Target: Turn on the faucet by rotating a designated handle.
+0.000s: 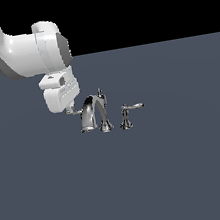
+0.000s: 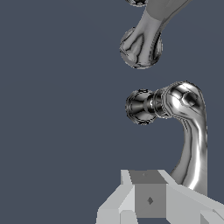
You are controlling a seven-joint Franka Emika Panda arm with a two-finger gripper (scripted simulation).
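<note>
You have the faucet [image 1: 95, 115] sitting on the flat grey floor [image 1: 183, 170] near the middle of the exterior view, its broad arched spout [image 1: 88, 113] curving down toward 9 o'clock and the upright knobbed rod [image 1: 100, 94] rising just behind the arch. The lever with the flared pedestal base [image 1: 127, 115] stands apart from the spout at its 3 o'clock. The handle [image 1: 75, 112] you care about is the thin chrome lever poking out at the spout's 9 o'clock, and only a short stub of it shows. The gripper [image 1: 70, 109] hangs from the white arm [image 1: 16, 51] directly over that stub, so the handle lies right at the fingertips, at about 5 o'clock from the white hand body. Whether the tips touch the lever you cannot tell from this angle. In the wrist view you see a long curved chrome lever [image 2: 192, 131] running down beside the grey gripper body [image 2: 148, 199]; the fingertips show at the bottom of the frame there. You cannot tell how wide the jaws are, or whether they grip anything.
</note>
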